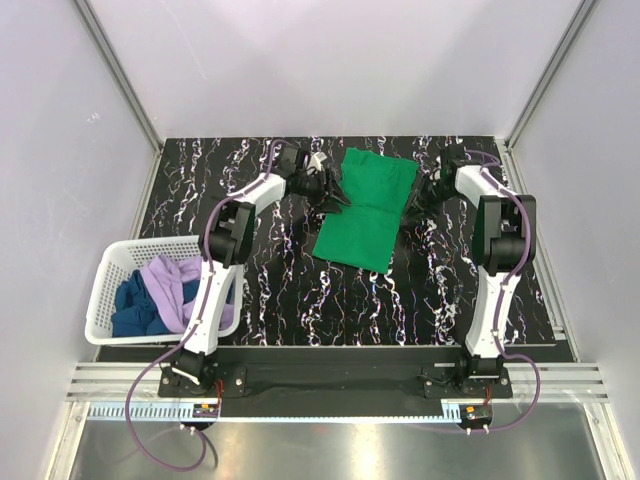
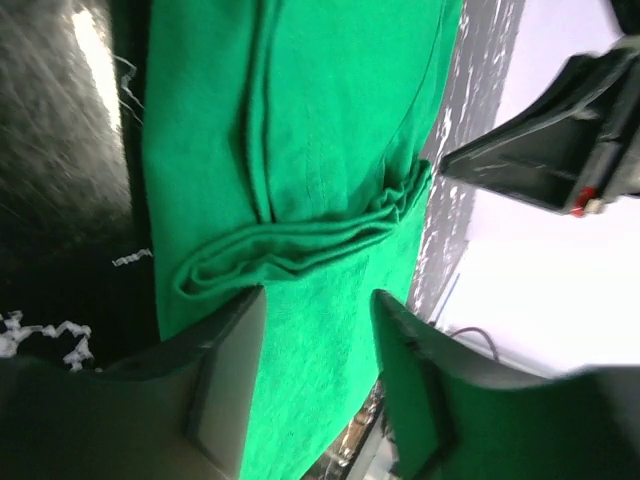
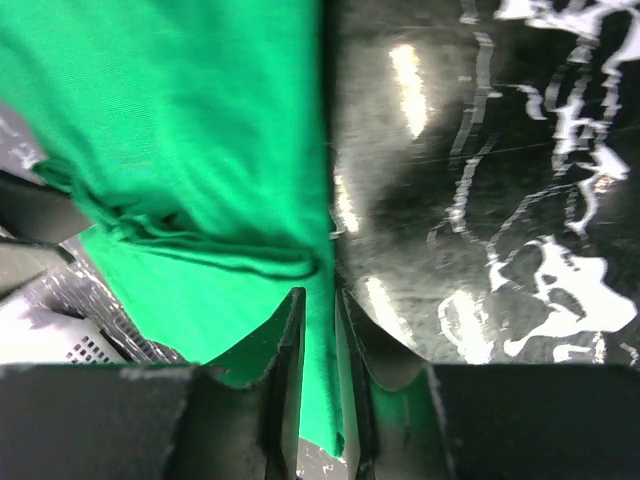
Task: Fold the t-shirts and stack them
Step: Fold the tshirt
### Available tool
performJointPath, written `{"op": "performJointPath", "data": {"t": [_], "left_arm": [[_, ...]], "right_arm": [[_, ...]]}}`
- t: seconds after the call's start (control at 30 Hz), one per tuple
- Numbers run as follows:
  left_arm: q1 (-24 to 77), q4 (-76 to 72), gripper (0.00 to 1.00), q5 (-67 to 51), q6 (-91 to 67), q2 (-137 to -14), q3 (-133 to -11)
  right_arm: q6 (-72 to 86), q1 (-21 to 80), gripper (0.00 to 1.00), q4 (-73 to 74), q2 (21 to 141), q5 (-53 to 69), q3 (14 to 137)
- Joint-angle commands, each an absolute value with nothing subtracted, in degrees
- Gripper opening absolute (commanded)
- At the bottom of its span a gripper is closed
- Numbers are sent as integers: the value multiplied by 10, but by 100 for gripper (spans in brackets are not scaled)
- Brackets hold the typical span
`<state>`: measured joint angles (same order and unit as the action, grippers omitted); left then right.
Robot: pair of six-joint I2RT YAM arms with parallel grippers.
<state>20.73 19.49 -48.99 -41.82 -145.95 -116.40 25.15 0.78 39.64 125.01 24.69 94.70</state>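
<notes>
Right wrist: soft green t-shirt (image 3: 180,120), rumpled hem not yet pinched, right hand (image 3: 320,305).

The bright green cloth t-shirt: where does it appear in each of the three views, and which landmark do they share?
Top external: the bright green cloth t-shirt lies mid-table, in the far half.
Left wrist: the t-shirt fills the centre, top to bottom.
Right wrist: the t-shirt covers the upper left, its edge running down between the fingers of the right claw.
Shared landmark: the black white-veined table top.
</notes>
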Motion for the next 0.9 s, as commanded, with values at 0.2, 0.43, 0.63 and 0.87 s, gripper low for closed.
{"op": "performJointPath", "data": {"t": [0.2, 0.43, 0.63, 0.87], "left_arm": [[221, 235, 68, -447, -345, -1230, -994], [250, 199, 50, -441, -350, -1181, -865], [246, 199, 42, -375, -335, -1230, -816], [236, 262, 40, -337, -285, -1226, -795]], "right_arm": [[250, 92, 35, 403, 1079, 293, 877], [366, 135, 19, 221, 1066, 446, 716], [314, 117, 0, 197, 1121, 441, 621], [271, 65, 0, 229, 1074, 412, 570]]}}
